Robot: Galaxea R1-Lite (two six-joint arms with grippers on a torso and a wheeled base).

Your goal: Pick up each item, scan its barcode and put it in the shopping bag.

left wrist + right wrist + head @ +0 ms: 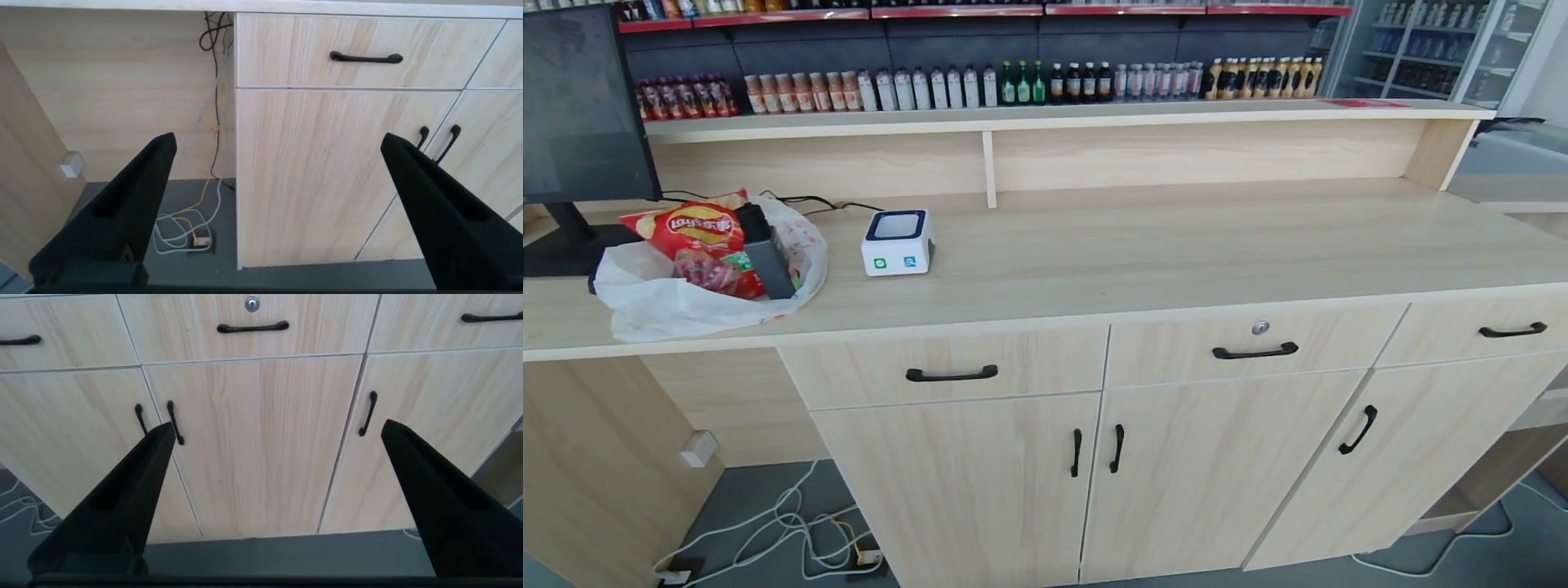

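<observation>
The left hand [276,139] hangs low before the cabinet front, its two dark fingers [122,212] spread wide with nothing between them. The right hand [276,425] hangs likewise, its two fingers [122,502] as far apart and holding nothing, facing the cabinet doors [261,441]. On the grey floor by the left end of the cabinet lies a tangle of pale cables [784,531]. The cabinet under the bench [1176,245] shows three drawers in a row, each with one black handle, and the middle drawer [1250,343] has one small round lock [1260,327]. Below them are three doors, each with one upright black handle. On the bench top, toward the robot's left, one white shopping bag [662,314] lies slumped and open. Inside it are one red chips bag [694,233], one dark grey box [768,257] leaning against it, and one more red packet [715,273] with a green patch; what this last one is I cannot tell. Just beside the shopping bag, apart from it, stands one small white scanner [897,242] with a dark-framed window on top. Behind the bag thin black cables [800,200] run along the bench. At the far left stands one dark monitor [580,106]. Beyond the bench's raised ledge, one long row of bottles [980,86] fills a shelf, too many and too small to count.
</observation>
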